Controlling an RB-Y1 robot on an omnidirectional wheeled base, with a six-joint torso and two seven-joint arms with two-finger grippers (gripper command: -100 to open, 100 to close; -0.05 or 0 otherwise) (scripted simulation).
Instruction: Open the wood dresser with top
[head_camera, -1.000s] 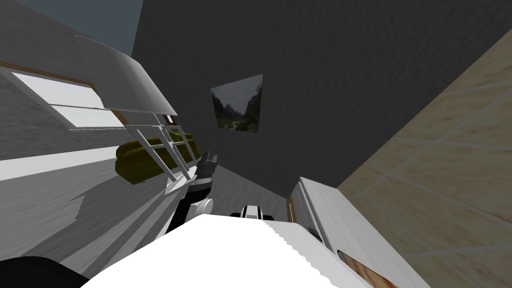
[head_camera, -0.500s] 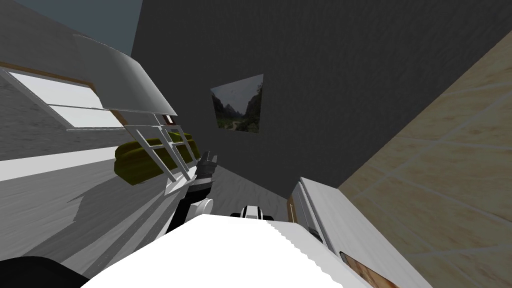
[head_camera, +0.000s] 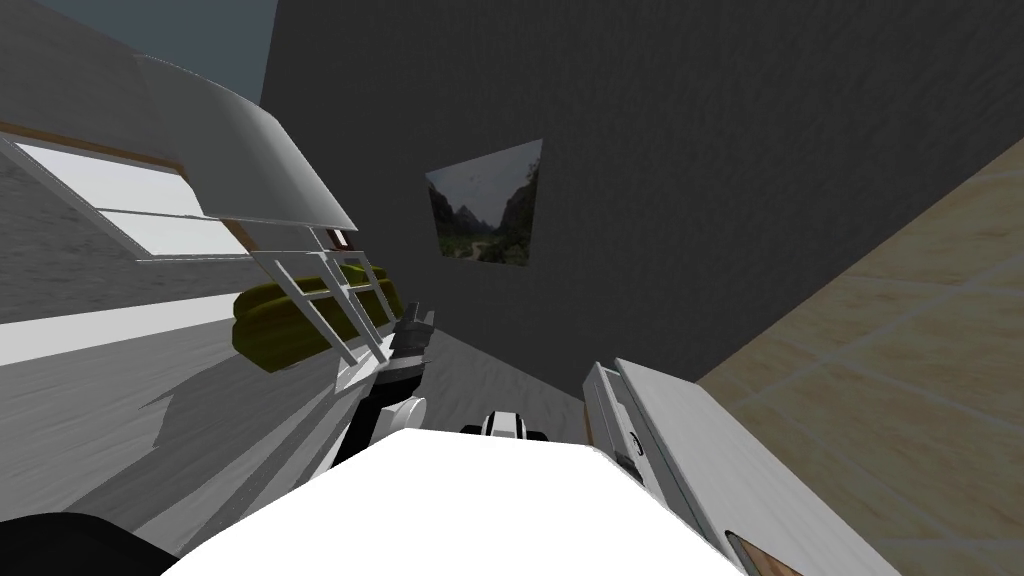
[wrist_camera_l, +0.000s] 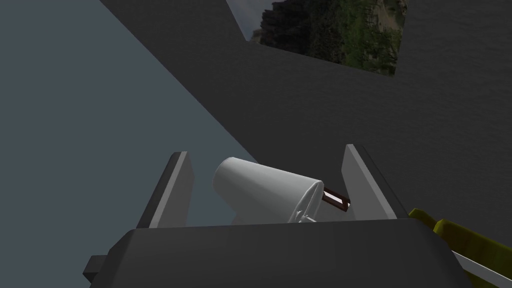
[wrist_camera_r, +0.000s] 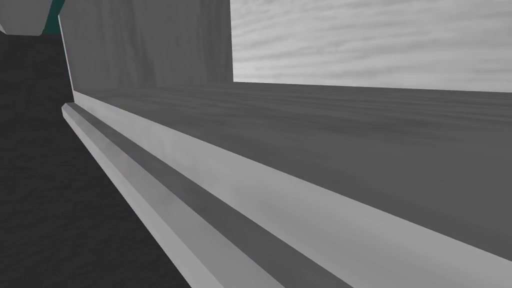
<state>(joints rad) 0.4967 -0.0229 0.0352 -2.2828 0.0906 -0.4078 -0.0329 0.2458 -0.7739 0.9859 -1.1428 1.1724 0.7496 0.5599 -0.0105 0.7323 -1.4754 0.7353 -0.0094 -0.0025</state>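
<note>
The dresser (head_camera: 690, 460) lies at the lower right of the head view, with a white top and a brown strip on its side. Its pale front panel (head_camera: 600, 395) stands slightly proud of the body. A small dark part (head_camera: 628, 466), apparently my right hand, sits at that front's edge. The right wrist view is close on grey wood-grain boards and a pale ledge (wrist_camera_r: 165, 165). My left gripper (head_camera: 415, 318) is raised ahead of my chest, away from the dresser. It is open (wrist_camera_l: 265, 150) and holds nothing.
A white ladder-like frame (head_camera: 330, 290) and an olive cushion (head_camera: 270, 320) stand to the left. A landscape picture (head_camera: 487, 205) hangs on the dark wall ahead. A window (head_camera: 130, 205) is at far left. Tan tiles (head_camera: 900, 380) spread along the right.
The whole head picture has shifted, so I have moved: the wall picture and the dresser sit a little further right. The left arm keeps its pose.
</note>
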